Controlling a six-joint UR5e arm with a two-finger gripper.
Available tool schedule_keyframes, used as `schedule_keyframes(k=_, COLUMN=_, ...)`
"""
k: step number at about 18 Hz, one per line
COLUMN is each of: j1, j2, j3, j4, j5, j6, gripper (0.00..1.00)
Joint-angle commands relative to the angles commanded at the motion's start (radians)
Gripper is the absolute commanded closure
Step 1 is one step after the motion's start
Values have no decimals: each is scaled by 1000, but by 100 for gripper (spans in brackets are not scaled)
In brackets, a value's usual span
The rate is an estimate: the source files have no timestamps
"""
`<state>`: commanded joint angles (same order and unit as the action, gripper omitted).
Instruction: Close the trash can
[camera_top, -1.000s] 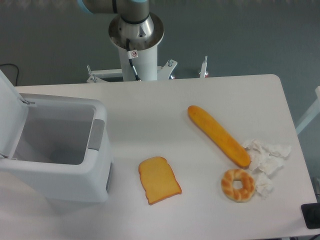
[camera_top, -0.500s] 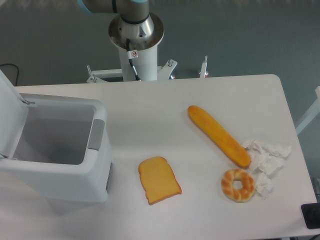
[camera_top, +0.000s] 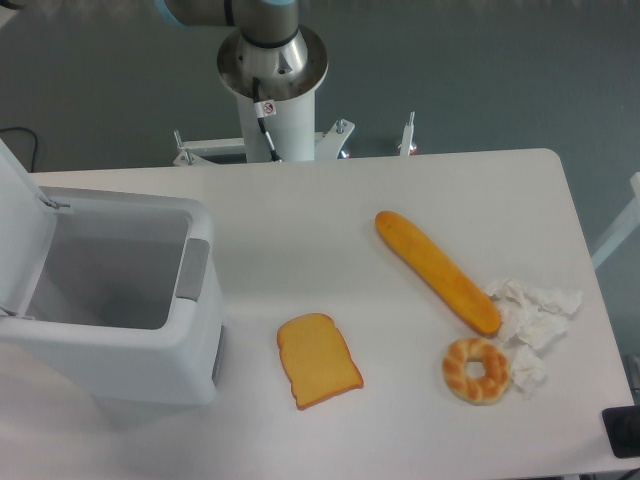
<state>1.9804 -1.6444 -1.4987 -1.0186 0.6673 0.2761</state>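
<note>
Large boxy white plastic trash can (camera_top: 150, 360) stands at the white counter's (camera_top: 300, 230) left edge, its hinged lid (camera_top: 20, 235) raised upright. The end effector lies outside the view, so its state cannot be told.

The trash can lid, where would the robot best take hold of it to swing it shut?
Probably the lid's free upper edge, approached from above at the far left. The lid stands raised along the left side of the trash can, hinged low, so pushing that edge rightward and down should fold it over the opening.

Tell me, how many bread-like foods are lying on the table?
3: a long golden baguette right of centre, a ring-shaped braided bun just below its lower end, and a flat toast slice nearer the open white plastic trash can.
</note>
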Motion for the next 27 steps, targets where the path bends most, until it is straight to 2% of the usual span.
schedule_keyframes(k=6, j1=9, j2=1, j3=-2, j4=0, j5=61, j6=3, gripper=0)
schedule_keyframes(k=12, j1=81, j2=2, j3=-14, j4=0, j5=139, j6=15, gripper=0)
schedule_keyframes(k=16, j1=126, j2=2, j3=-24, j4=2, j5=155, j6=63, gripper=0)
schedule_keyframes(k=21, j1=155, j2=5, j3=-70, j4=0, j5=209, j6=156, gripper=0)
schedule_keyframes(k=27, j1=190, j2=-15, j3=-71, j4=0, j5=210, j6=190, gripper=0)
